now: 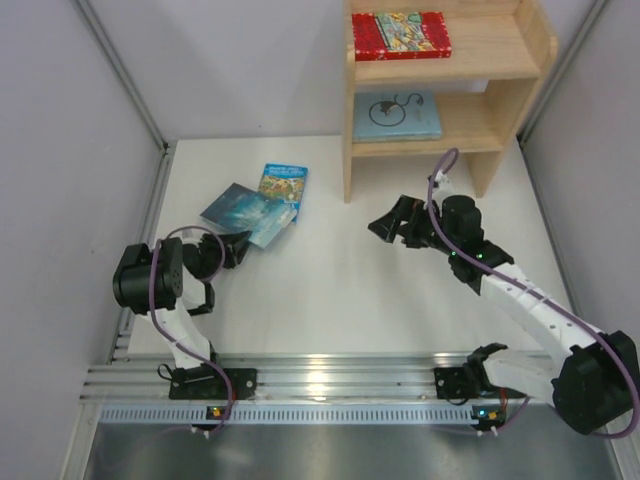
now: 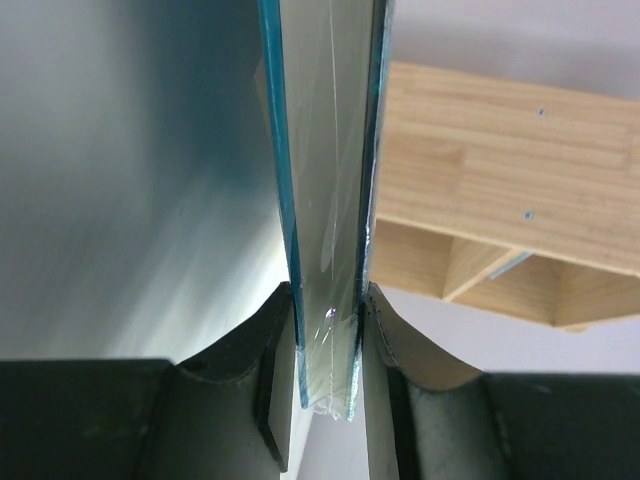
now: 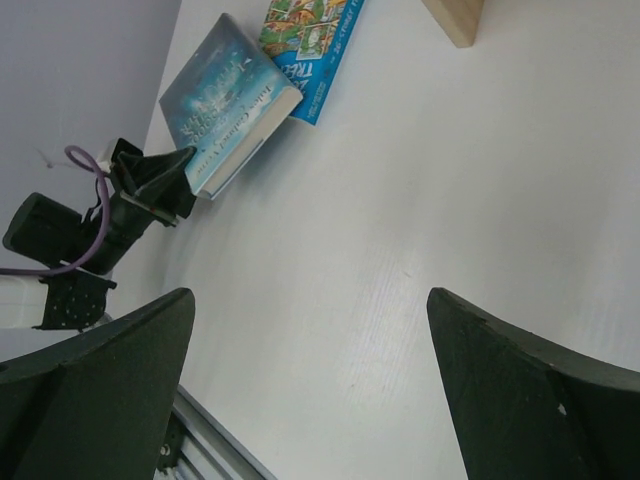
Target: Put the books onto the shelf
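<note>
Shelf point(image 1: 500, 50): light bare wood, two flat tiers between solid sides; it stands at the far right of the table point(image 1: 330, 290).
Red book point(image 1: 400, 34): thin, with a colourful picture on the cover; it lies flat on the upper tier.
Pale book point(image 1: 397, 115): blue-green cover with a black round mark; it lies flat on the lower tier.
Teal book point(image 1: 243, 212): dark cloudy cover, white page edges showing; it is at the left part of the table, and its right corner overlaps the blue book.
Blue book point(image 1: 284, 184): bright blue with a cartoon picture; it lies flat on the table, left of the shelf, partly under the teal book.
Left gripper point(image 1: 238, 242): clenched on the near edge of the teal book; the two fingers press on the covers, with the pages between them.
Right gripper point(image 3: 310, 295): released, jaws wide apart with nothing between them; it is over bare table in front of the shelf, well apart from the books.
</note>
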Controlling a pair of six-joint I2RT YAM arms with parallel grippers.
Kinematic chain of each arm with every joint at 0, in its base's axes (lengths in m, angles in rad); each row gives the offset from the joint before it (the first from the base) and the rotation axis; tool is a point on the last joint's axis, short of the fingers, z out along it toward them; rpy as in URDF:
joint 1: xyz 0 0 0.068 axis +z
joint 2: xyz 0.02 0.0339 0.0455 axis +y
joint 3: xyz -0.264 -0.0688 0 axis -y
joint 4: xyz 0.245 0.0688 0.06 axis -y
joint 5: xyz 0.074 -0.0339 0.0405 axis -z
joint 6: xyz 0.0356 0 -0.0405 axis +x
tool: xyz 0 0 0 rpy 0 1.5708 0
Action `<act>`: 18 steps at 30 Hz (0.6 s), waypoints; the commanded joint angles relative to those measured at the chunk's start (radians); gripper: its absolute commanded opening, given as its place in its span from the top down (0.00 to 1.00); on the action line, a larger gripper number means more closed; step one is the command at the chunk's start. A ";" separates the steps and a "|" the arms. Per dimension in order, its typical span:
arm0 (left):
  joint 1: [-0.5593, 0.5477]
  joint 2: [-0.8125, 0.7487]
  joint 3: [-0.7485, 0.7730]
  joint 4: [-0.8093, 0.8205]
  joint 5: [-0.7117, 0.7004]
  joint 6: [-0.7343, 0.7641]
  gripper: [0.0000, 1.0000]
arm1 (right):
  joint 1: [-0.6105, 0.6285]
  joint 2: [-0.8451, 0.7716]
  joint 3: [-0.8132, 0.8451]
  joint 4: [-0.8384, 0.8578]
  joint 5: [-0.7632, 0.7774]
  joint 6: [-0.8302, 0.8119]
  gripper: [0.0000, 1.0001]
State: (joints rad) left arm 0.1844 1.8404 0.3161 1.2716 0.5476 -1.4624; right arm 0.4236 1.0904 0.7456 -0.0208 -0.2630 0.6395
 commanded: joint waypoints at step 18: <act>-0.017 -0.694 -0.196 -0.155 0.264 0.109 1.00 | 0.195 0.117 -0.207 0.344 0.022 0.152 0.00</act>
State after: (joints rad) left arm 0.1707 1.3262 0.0841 1.0954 0.7544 -1.4494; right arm 0.6052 1.1755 0.5545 0.1883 -0.2268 0.7525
